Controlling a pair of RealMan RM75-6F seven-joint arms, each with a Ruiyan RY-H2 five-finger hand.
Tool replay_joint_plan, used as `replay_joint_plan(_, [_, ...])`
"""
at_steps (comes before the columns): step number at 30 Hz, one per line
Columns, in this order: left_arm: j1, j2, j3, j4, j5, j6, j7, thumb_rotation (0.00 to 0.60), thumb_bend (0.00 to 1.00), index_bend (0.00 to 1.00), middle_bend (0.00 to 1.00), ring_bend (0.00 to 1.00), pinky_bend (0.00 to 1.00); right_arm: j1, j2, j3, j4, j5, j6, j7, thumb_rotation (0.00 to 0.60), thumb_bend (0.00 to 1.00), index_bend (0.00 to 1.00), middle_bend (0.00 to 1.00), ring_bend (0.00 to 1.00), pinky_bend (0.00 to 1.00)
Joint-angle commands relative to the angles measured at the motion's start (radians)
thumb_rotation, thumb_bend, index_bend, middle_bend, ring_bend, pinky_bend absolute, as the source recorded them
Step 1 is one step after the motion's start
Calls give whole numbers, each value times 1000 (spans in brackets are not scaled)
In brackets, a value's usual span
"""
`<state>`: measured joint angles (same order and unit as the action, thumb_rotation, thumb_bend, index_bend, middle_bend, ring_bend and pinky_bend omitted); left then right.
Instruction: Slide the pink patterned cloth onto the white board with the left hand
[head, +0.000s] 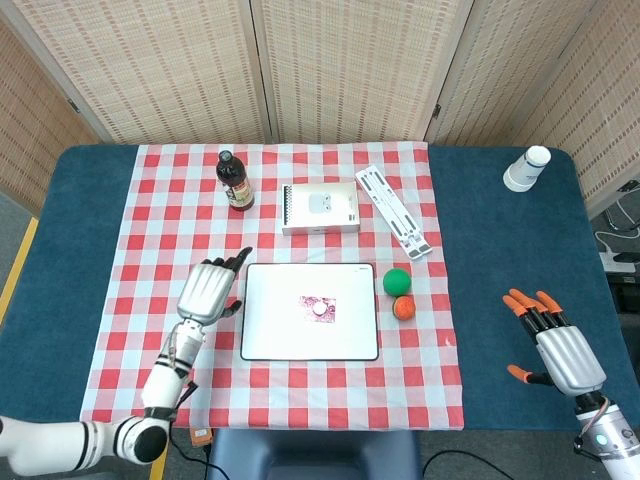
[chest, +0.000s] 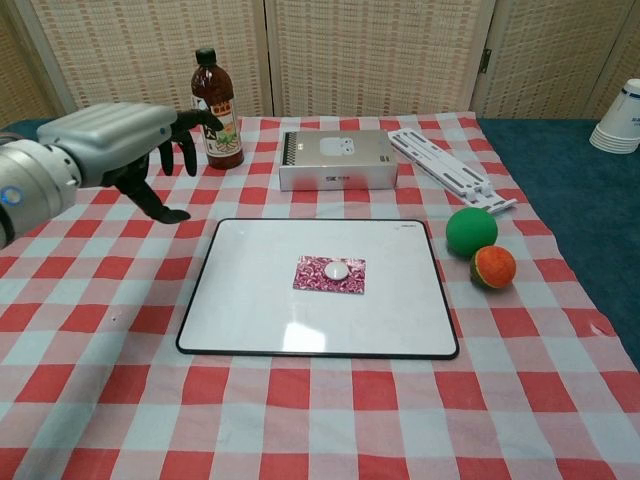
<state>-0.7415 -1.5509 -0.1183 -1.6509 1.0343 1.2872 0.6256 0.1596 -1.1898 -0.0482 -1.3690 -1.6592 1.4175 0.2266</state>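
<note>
- The pink cloth (chest: 330, 273) lies flat near the middle of the white board (chest: 250, 320), with a small white round piece on top of it; judging by that, the slide looks done, so the risks are mostly about undoing it.
- The left hand (chest: 125, 140) hangs beside the board's left edge, over the checked tablecloth (chest: 300, 420), holding nothing, its fingers apart and partly curled downward. If it drops or sweeps right, the fingertips could catch the board's rim and shove the whole board, carrying the cloth with it.
- The brown bottle (chest: 217, 97) stands upright just behind that hand in the chest view. A lift or backward swing of the arm could clip it and tip it over; it is tall and narrow, so it probably topples easily.
- The cloth is thin and light. A finger dragging over it again could bunch it or pull it off toward the board's edge, and the round piece could roll away.
- The green ball (chest: 471, 231) and the orange ball (chest: 492, 267) sit just right of the board, touching or nearly touching each other. A jolt to the board could set them rolling.
- The right hand (head: 555, 345) rests well apart at the table's right side, empty with fingers spread; it poses little risk where it is.
</note>
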Motion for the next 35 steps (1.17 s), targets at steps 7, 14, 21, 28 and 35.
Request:
replay_joint_plan(7, [271, 68, 214, 119, 340, 188, -275, 600, 145, 0, 0, 0, 2, -3, -13, -4, 0, 2, -4, -30, 600, 0, 0, 2, 0, 0])
replay_joint_plan(14, [319, 111, 217, 64, 291, 142, -203, 600, 222, 0, 0, 0, 0, -8, -28, 7, -4, 11, 11, -53, 600, 0, 0, 2, 0, 0])
replay_joint_plan(21, [332, 119, 185, 71, 253, 89, -196, 600, 193, 0, 0, 0, 0, -21, -48, 7, 28, -17, 65, -41, 600, 0, 0, 1, 0, 0])
replay_joint_plan(28, [335, 103, 162, 95, 244, 35, -220, 600, 183, 0, 0, 0, 0, -26, -51, 10, 36, -14, 76, -34, 600, 0, 0, 1, 0, 0])
replay_joint_plan(35, [344, 106, 142, 101, 259, 23, -239, 600, 189, 0, 0, 0, 0, -26, -48, 11, 30, -5, 66, -41, 600, 0, 0, 1, 0, 0])
